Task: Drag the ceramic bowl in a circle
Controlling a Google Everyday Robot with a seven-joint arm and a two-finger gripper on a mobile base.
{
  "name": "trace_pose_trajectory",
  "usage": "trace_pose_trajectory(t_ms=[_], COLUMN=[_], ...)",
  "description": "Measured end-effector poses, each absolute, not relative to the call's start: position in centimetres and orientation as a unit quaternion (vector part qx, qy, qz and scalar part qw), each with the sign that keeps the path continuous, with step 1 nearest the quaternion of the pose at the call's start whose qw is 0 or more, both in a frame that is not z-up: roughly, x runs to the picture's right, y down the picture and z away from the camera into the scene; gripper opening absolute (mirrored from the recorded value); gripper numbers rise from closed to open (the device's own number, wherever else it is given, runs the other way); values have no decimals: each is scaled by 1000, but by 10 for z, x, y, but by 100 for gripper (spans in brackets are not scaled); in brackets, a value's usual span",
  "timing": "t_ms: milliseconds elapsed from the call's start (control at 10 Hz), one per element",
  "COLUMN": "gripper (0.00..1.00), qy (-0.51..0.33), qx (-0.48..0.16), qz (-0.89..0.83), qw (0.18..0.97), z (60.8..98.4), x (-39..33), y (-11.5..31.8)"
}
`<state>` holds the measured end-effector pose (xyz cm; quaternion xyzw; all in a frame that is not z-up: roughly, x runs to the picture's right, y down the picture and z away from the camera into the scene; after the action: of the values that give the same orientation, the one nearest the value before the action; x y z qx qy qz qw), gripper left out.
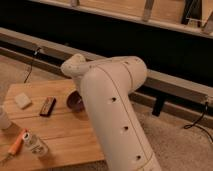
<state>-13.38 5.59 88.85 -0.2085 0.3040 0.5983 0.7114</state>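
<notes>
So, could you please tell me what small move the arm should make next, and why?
Probably slide the ceramic bowl along a gentle arc toward the middle of the table, away from the brown block close beside it. The gripper, shut, is hidden behind the arm, apparently down at the bowl, which sits near the table's far edge.

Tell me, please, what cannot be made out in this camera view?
The gripper: camera view, hidden behind the arm beside the ceramic bowl; any hold on it unseen.
The ceramic bowl: camera view, right part covered by the arm.
The white object: camera view, cut by the left edge.
</notes>
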Motion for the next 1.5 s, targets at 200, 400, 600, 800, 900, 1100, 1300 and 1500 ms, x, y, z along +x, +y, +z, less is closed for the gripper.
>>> trace_pose_trajectory(t_ms=[200, 400, 600, 800, 900, 1100, 1300, 1500], gripper=[0, 0, 0, 0, 0, 0, 0, 0], qy=[293, 288, 293, 299, 300, 299, 298, 306], qx=[-227, -244, -252, -258, -260, -271, -288, -305], qz=[556, 515, 485, 461, 456, 452, 445, 435], qw=[744, 770, 784, 795, 796, 796, 794, 790], z=[871, 852, 837, 813, 803, 775, 749, 727], x=[-183, -216, -222, -215, -211, -201, -194, -182], y=[67, 89, 112, 136, 143, 164, 189, 220])
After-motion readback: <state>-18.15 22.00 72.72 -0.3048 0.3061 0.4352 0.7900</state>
